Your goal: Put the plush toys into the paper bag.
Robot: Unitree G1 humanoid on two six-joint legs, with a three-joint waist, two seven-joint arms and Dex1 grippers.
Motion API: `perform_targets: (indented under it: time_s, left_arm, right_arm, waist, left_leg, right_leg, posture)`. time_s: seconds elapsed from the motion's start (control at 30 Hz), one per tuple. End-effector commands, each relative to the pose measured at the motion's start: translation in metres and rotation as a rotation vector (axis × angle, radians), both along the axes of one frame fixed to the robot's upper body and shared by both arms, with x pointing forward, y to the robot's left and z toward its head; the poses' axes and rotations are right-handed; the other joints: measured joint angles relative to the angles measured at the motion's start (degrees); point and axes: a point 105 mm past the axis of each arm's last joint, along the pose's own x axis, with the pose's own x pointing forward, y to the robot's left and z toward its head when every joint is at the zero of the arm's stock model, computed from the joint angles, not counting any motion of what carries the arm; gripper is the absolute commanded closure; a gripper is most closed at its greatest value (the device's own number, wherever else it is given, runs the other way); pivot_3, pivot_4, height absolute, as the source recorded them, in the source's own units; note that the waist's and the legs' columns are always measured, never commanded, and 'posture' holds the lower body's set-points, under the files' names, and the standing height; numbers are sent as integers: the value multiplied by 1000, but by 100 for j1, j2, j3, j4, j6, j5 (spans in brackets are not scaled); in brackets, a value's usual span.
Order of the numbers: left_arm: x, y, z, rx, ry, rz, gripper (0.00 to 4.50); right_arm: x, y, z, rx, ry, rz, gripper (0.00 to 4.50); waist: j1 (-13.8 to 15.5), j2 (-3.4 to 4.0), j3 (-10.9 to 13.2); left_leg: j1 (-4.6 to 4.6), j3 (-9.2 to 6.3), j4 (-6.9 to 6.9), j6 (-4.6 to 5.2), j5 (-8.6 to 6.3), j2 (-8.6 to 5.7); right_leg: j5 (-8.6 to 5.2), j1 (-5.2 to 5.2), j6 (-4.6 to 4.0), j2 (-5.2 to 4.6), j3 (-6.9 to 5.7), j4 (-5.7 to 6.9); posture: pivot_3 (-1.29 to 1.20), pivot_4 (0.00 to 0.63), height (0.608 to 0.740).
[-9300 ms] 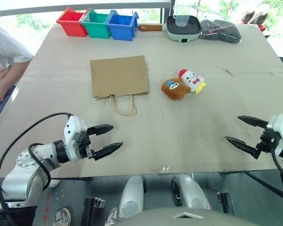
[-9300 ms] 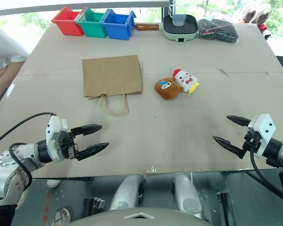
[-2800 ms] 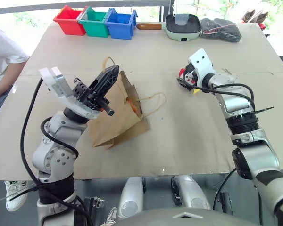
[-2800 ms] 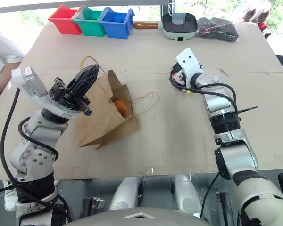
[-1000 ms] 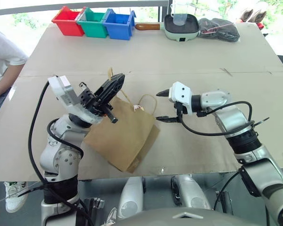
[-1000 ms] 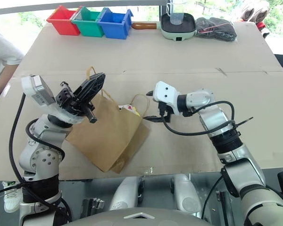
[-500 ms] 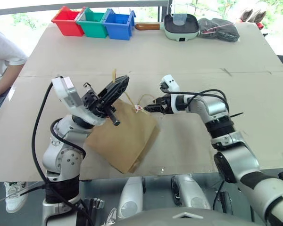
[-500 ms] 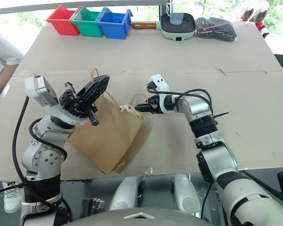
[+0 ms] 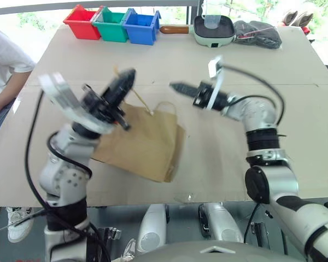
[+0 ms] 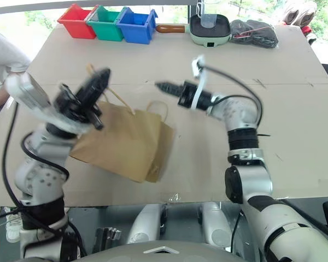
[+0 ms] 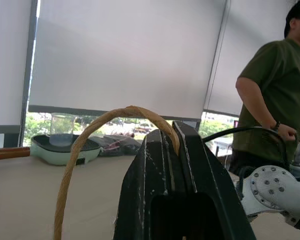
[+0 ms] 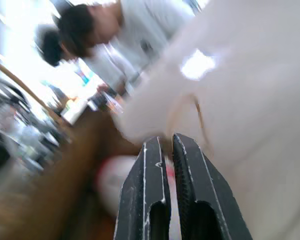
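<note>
A brown paper bag [image 9: 145,143] lies slumped on the tan worktop [image 9: 273,71], its mouth lifted toward the robot's left. The left gripper [image 9: 124,82] has its fingers clenched on one twisted loop handle [image 11: 85,150] (the other handle [image 9: 165,105] arches free). The right gripper [image 9: 177,87] hovers above the worktop beyond the bag, fingers pressed together, grasping nothing. Coloured bins [image 9: 113,25] line the far edge.
</note>
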Motion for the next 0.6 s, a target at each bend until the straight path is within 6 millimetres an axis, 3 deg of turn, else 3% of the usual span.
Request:
perform_targets:
  time_s: [0.03, 0.17, 0.27, 0.37, 0.47, 0.53, 0.6]
  left_arm:
    - [1, 10, 16, -39, -21, 11, 4500]
    - [9, 4, 24, -19, -52, -25, 4500]
    - [8, -6, 22, 6, -57, -105, 4500]
    - [-2, -14, 16, 23, -44, -196, 4500]
    - [-3, -19, 16, 28, -43, -220, 4500]
    - [4, -25, 15, 42, -48, -229, 4500]
    - [12, -31, 14, 42, -49, -239, 4500]
  right_arm:
    - [-21, -16, 57, 92, -136, 0, 4463]
    - [-39, -27, 78, 107, -189, -19, 4463]
    - [-21, -19, 40, -160, -196, -160, 4463]
    - [-3, -18, 1, -325, -155, -227, 3668]
    - [7, -18, -31, -451, -165, -287, 2386]
    - [-14, -8, -32, -390, -200, -197, 1463]
    - [-30, -5, -30, -353, -230, -160, 1463]
  waist:
    - [-18, 1, -3]
    - [-45, 2, -2]
    - [-42, 2, -3]
    - [-50, -1, -6]
    - [-43, -1, -4]
    - [-14, 0, -4]
    - [10, 0, -3]
  left_leg:
    - [2, 3, -1, 0, 0, 0]
    - [9, 11, -9, 1, 0, 0]
    - [9, 11, -10, 1, 0, 1]
    - [12, 25, -10, 1, 0, -2]
    - [12, 27, -11, 1, 0, -1]
    - [10, 26, -11, 0, 0, -1]
    - [2, 18, -9, 0, 0, -1]
  right_leg:
    - [0, 2, 0, -1, 2, -3]
    - [-1, 2, 0, 1, 9, -6]
    - [-1, 2, 0, 3, 9, -5]
    - [-1, 3, 1, -1, 22, -8]
    - [-1, 0, 1, 1, 26, -7]
    - [-1, -2, 1, 1, 25, -7]
    - [-1, -2, 1, 0, 18, -12]
  posture:
    - [0, 150, 740]
    - [0, 150, 740]
    - [0, 150, 740]
    - [0, 150, 740]
    - [0, 150, 740]
    - [0, 150, 740]
    - [0, 150, 740]
